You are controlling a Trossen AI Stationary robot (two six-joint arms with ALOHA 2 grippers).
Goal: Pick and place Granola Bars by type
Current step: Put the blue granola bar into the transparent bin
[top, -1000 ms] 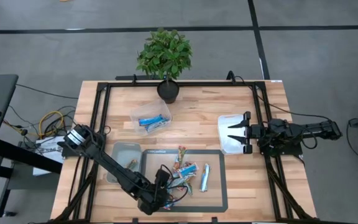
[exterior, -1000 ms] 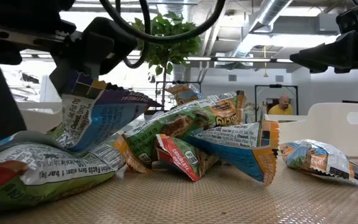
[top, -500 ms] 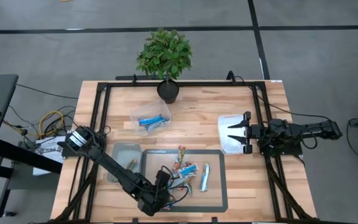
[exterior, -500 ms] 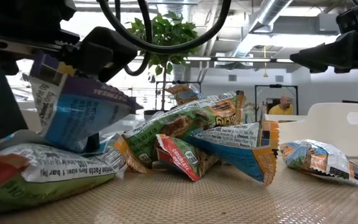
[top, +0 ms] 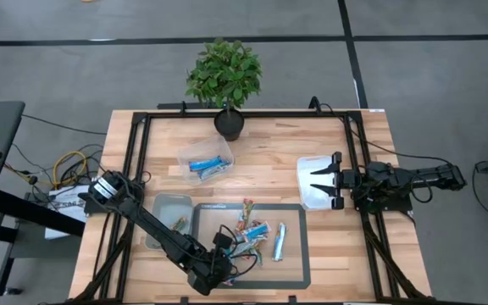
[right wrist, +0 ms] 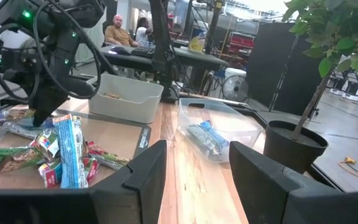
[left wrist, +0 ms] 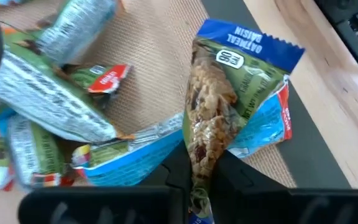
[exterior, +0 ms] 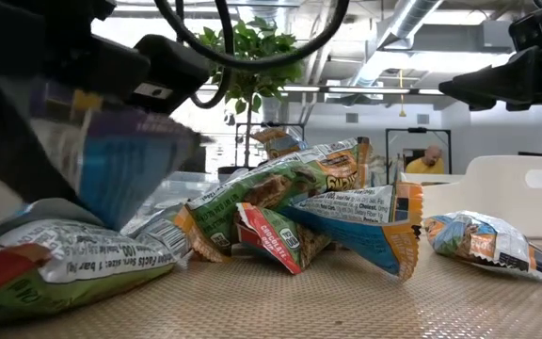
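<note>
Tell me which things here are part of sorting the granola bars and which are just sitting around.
Part of the job:
- granola bars heaped on the mat
- oatmeal raisin bar, pinched in the left end effector
- clear bin holding blue bars
- grey bin

Just sitting around:
- potted plant
- cables

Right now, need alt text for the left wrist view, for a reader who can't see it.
The left gripper is shut on a blue oatmeal raisin granola bar, pinching one end so it stands above a tan mat. More bars lie heaped on the mat beside it.
</note>
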